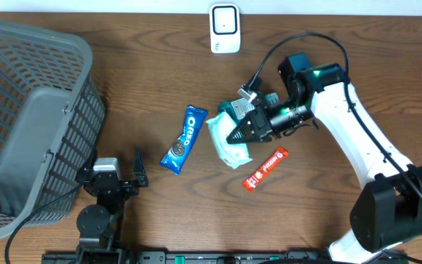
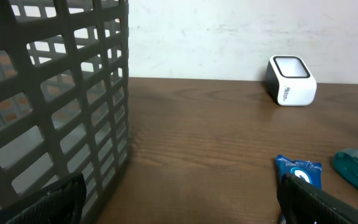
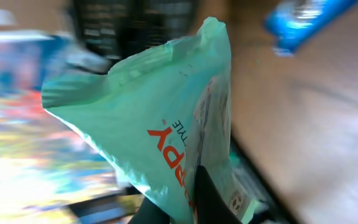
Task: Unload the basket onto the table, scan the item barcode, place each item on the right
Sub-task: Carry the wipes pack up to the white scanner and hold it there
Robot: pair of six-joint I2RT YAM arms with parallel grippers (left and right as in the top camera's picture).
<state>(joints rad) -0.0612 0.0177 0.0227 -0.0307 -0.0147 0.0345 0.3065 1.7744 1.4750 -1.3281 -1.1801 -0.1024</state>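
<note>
Pinching the mint-green pouch (image 1: pixel 226 152) by one edge, my right gripper (image 1: pixel 234 136) has its jaws closed down narrow on the film. The pouch is at mid-table, just right of the Oreo pack (image 1: pixel 184 139) and just beside the red stick sachet (image 1: pixel 265 168), well apart from the white scanner (image 1: pixel 224 28) at the far edge. I cannot tell from above whether the pouch is clear of the wood. I judge the step in hand to be carrying it to the scanner. To do that well, I would lift it fully free first and travel slowly, because soft film held by an edge will swing and could slip. Then I would stop with the printed code square to the scanner's window. The right wrist view is blurred and shows only orange lettering on the near face, no barcode, so I expect a wrist roll will be needed to bring the other side round. My left gripper (image 2: pixel 180 186) is spread wide, holding nothing, near the grey basket (image 1: pixel 86 110). By my count there are 4 packets (1 pouch, 1 Oreo pack, 1 sachet, 1 dark teal pack), 1 scanner, 1 basket and 2 grippers.
</note>
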